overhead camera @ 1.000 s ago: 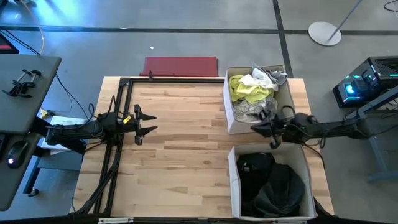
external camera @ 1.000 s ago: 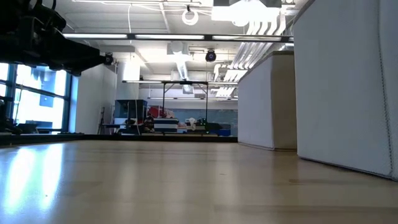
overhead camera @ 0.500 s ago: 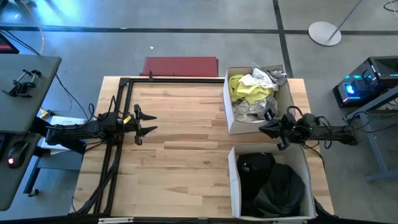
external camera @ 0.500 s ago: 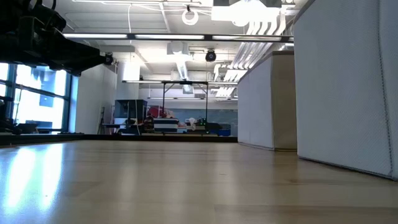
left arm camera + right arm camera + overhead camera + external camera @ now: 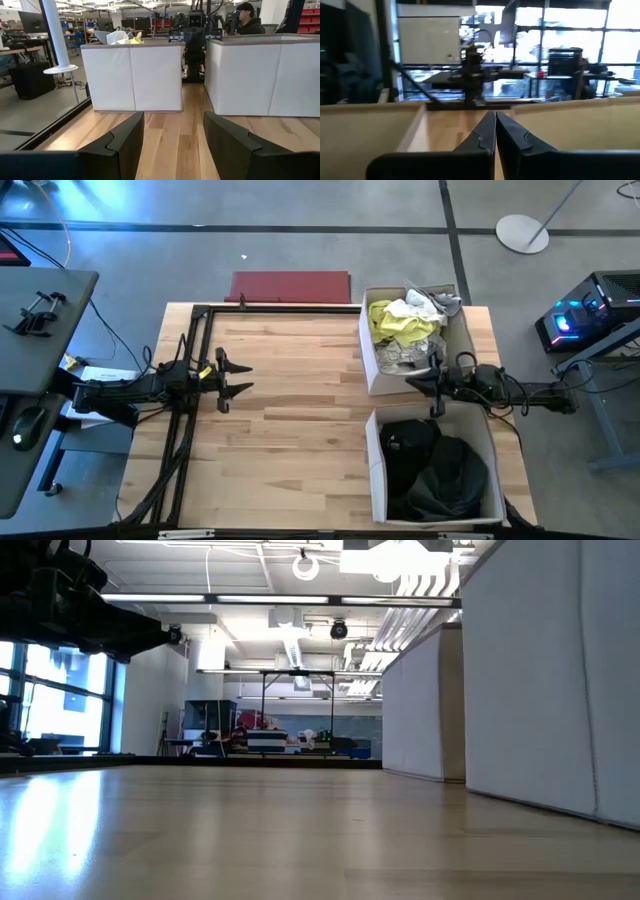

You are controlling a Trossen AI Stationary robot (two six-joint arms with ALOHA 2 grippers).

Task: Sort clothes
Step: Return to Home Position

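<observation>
The surface carries two white boxes along its right edge, and the larger change is in one of them. The box at the right corner away from the red mat has slid a little toward its neighbour. In the low view its wall now covers more of the room than half a second ago. The dark clothes lie heaped inside it. The other box, at the right corner beside the mat, has not moved and holds the light clothes: yellow, white and grey.

No garment lies loose on the bare wood, so the sorting looks finished and only the arms' retreat remains.

The right pincer is still over the gap between the boxes. Its fingers are pressed together on nothing. The left pincer sits near the left edge as before, half open and empty.
</observation>
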